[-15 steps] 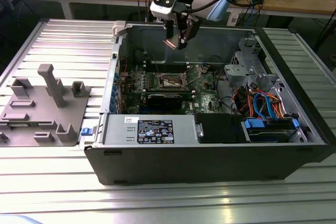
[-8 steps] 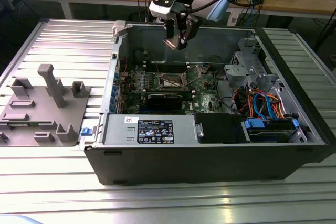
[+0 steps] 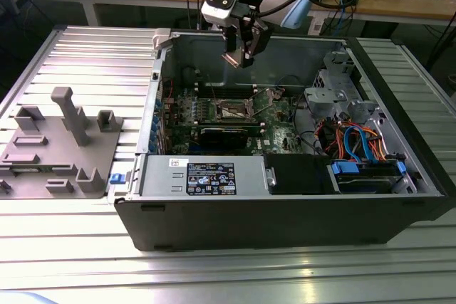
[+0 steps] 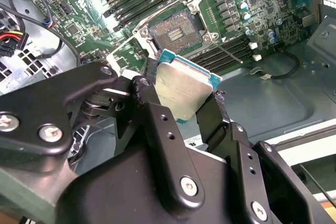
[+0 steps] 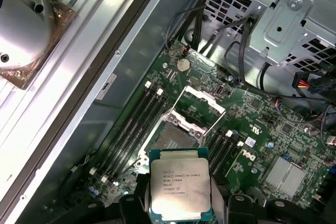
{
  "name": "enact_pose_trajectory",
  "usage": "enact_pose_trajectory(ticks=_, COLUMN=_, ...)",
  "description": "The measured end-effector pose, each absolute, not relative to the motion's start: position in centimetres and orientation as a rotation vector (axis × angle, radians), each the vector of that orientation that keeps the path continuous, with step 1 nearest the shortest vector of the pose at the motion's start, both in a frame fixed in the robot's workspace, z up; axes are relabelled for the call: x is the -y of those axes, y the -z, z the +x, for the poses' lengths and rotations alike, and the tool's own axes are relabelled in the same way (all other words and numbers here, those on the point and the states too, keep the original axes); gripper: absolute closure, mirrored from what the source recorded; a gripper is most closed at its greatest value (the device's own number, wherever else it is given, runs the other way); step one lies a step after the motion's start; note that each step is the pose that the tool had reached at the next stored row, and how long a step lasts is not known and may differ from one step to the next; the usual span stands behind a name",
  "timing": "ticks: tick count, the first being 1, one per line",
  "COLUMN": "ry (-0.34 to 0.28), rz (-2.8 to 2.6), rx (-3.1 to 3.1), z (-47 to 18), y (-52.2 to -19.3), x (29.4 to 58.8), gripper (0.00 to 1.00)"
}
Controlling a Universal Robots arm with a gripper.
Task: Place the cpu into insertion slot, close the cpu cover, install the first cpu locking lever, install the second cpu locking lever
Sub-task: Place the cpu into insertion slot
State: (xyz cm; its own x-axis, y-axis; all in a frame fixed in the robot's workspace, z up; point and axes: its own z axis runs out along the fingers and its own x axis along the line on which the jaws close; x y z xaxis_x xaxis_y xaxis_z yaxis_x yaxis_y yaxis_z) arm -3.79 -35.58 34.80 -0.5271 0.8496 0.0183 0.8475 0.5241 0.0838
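Note:
My gripper (image 3: 242, 56) hangs inside the open computer case, above the motherboard and the insertion slot (image 3: 234, 109). It is shut on the cpu (image 4: 184, 88), a flat square chip with a silvery top and green edge, pinched at two opposite edges between the black fingers (image 4: 146, 90). In both wrist views the chip (image 5: 178, 187) is held in the air, short of the slot (image 5: 170, 139). The slot (image 4: 176, 29) lies open with its dark contact field bare. The cpu cover (image 5: 203, 100), a silvery frame with a square window, stands tilted up at the slot's right side in the exterior view.
Long memory slots (image 5: 134, 121) flank the socket. A power supply (image 3: 214, 176) lies along the case's near wall. The drive cage and coloured cables (image 3: 356, 140) fill the exterior view's right. A grey fixture (image 3: 64, 140) stands on the ribbed table at the exterior view's left.

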Motion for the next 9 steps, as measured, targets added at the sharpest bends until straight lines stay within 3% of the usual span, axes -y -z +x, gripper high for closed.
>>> enact_pose_trajectory(ticks=9, ry=-0.128, rz=1.547, rx=-2.702, z=-3.79, y=-34.79, x=35.57, gripper=0.45)
